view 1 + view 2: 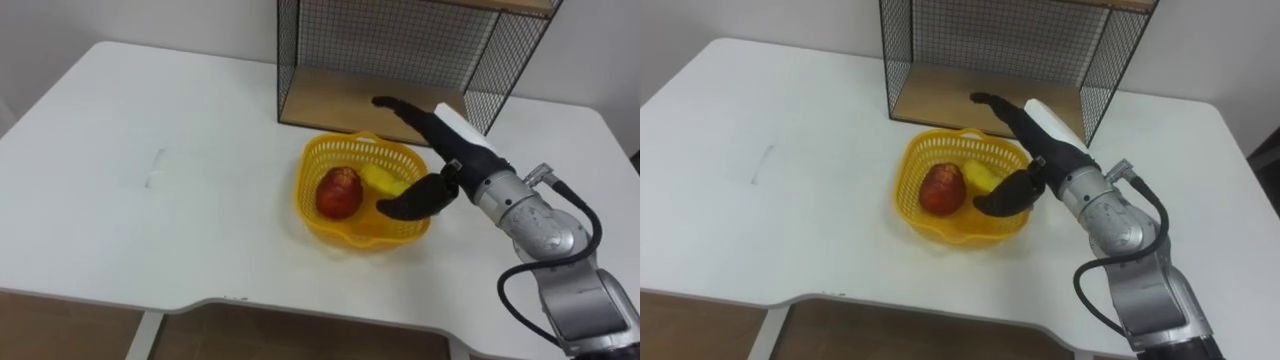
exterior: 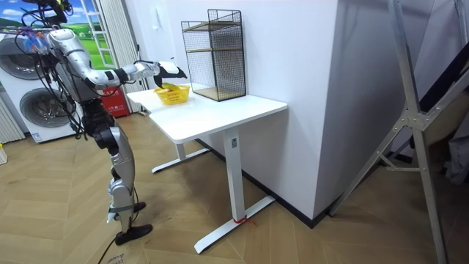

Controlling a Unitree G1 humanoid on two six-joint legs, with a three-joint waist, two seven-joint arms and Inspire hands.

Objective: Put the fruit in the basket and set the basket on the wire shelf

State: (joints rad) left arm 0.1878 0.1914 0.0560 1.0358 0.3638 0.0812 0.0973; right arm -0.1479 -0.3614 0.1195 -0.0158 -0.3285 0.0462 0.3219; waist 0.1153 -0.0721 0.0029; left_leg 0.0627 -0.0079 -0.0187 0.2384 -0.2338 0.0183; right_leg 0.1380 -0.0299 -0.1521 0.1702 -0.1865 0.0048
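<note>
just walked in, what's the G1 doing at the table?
The fruit is loaded: a red apple and a yellow fruit lie in the yellow basket, which sits on the white table in front of the wire shelf. The robot's right hand is at the basket's right rim, fingers straight, thumb inside. The basket is not on the shelf yet.

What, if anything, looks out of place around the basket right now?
Nothing stands out. The basket sits upright on the table before the wire shelf, apple and yellow fruit inside, nothing spilled. The right hand is at its right rim, thumb dipping inside. A faint mark shows on the table further left.
</note>
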